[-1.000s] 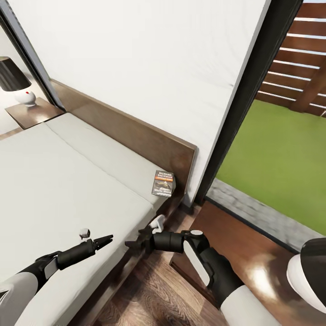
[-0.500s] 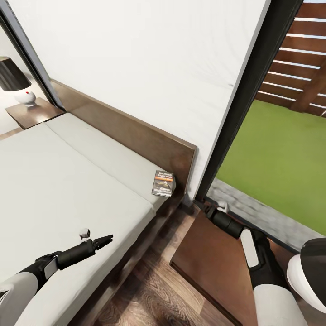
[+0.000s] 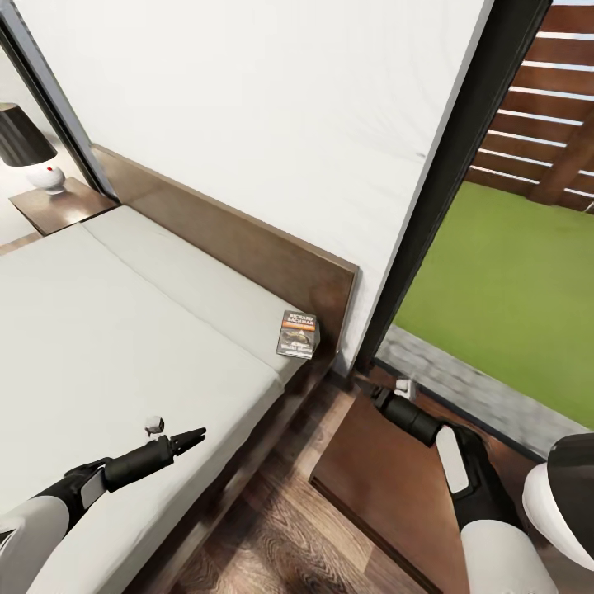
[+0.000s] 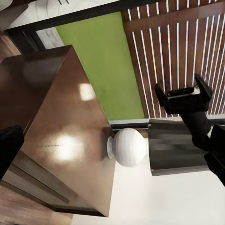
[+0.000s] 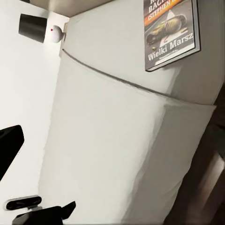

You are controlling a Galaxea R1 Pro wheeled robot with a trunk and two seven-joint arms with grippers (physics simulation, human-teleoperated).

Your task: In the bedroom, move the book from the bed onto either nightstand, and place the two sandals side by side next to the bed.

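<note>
The small dark paperback book point(image 3: 298, 334) with white lettering and an orange strip is lying flat on the pale grey mattress of the large dark-framed wooden bed point(image 3: 247, 239), at the mattress corner close to the brown headboard and near the tall dark-framed window point(image 3: 462, 157) that is showing green grass and a slatted brown fence. In the right wrist view the book point(image 5: 171, 32) is lying on the same mattress, close to its edge. The left claw point(image 3: 191, 436) is hovering over the near part of the mattress, well apart from the book, its two thin dark fingers spread wide apart and holding nothing. The right claw point(image 3: 367, 386) is reaching out over the far corner of the low glossy dark brown wooden nightstand point(image 3: 388, 478) standing just beside the bed, near the foot of the window frame; its fingers are too small and dark to judge, so I cannot tell whether it is open. In the left wrist view the right claw point(image 4: 183, 92) is showing two spread prongs with nothing between them. A second dark brown nightstand point(image 3: 58, 206) is standing at the bed's far side, carrying a white round-based lamp with a black shade point(image 3: 29, 148).
</note>
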